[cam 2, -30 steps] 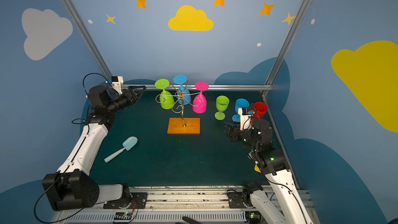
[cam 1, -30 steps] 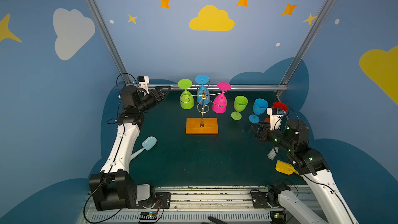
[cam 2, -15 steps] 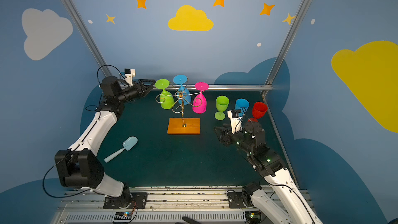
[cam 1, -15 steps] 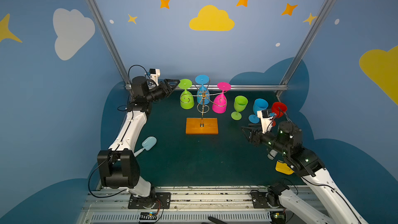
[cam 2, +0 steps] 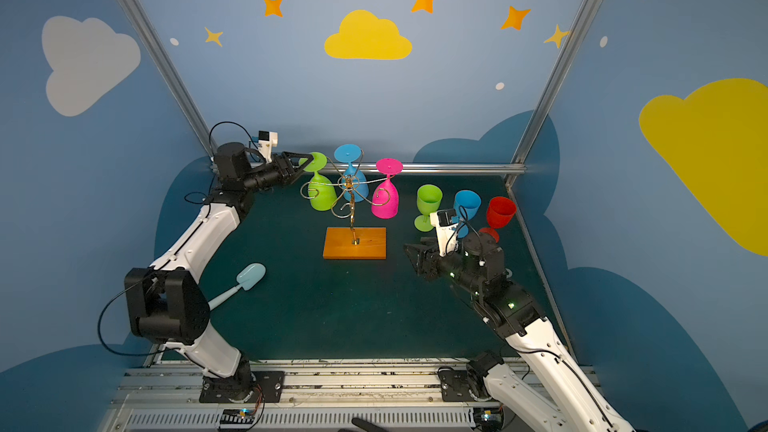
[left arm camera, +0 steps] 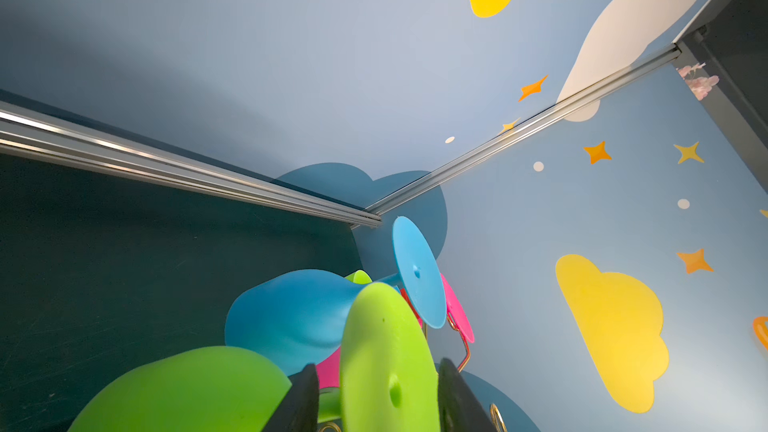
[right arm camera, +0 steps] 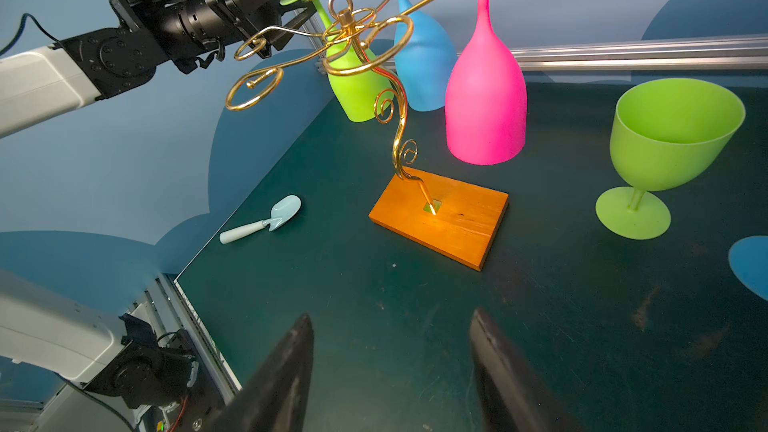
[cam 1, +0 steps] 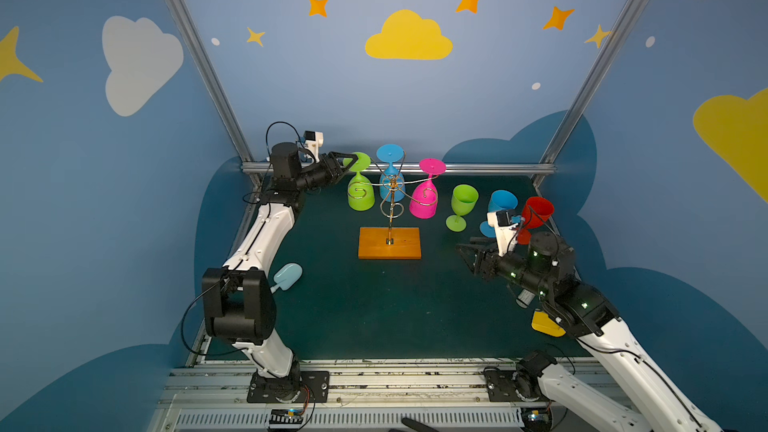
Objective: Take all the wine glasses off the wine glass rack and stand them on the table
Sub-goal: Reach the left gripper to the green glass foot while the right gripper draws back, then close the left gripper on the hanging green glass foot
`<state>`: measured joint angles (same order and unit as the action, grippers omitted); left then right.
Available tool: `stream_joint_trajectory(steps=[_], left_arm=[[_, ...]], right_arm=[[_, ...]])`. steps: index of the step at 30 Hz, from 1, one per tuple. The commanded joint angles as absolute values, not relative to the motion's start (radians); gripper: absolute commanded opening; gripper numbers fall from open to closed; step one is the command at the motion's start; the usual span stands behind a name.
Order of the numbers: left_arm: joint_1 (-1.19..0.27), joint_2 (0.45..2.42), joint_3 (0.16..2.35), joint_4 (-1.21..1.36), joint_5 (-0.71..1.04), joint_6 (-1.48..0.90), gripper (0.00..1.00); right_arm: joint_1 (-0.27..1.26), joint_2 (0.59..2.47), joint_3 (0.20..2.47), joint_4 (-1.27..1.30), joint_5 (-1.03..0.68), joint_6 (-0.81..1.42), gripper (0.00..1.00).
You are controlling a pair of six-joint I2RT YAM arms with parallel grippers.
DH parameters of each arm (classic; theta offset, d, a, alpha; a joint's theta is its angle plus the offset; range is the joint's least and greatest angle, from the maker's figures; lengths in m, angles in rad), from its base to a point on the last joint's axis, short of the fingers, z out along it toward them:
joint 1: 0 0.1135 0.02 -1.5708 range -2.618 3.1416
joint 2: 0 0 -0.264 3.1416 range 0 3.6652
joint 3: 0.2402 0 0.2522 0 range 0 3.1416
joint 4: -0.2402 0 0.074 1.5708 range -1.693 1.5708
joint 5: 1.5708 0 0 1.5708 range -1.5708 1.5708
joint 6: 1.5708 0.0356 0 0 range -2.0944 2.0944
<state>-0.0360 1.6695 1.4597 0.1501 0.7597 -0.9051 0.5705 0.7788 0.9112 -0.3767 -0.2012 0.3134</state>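
Dark green mat, blue cloud-and-star walls. Wine glass rack sits mid-mat, with the green wine glass hanging upside down at its 10 o'clock. I see the left gripper straddling the glass's foot, can't tell if it's clamped. Right gripper is spread wide and empty, at the rack's 4 o'clock. Versus a second ago: left arm has swung in from the 9 o'clock wall, rack unmoved

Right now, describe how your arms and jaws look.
The left arm and right arm share white shell links, black joints and black wrists, with thin black cables looping alongside. Green lights dot the right arm. The jaws are black, flat and tapered.
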Motion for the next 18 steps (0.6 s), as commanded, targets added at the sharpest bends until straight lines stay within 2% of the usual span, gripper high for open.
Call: stream_joint_trajectory(steps=[1, 18], left_arm=[[-0.037, 1.662, 1.491, 0.14, 0.766, -0.883, 0.43], [-0.026, 1.646, 1.498, 0.107, 0.775, -0.882, 0.22]], right_arm=[[0.576, 0.778, 0.913, -0.345, -0.192, 0.318, 0.6], [0.581, 0.764, 0.907, -0.348, -0.179, 0.327, 0.61]])
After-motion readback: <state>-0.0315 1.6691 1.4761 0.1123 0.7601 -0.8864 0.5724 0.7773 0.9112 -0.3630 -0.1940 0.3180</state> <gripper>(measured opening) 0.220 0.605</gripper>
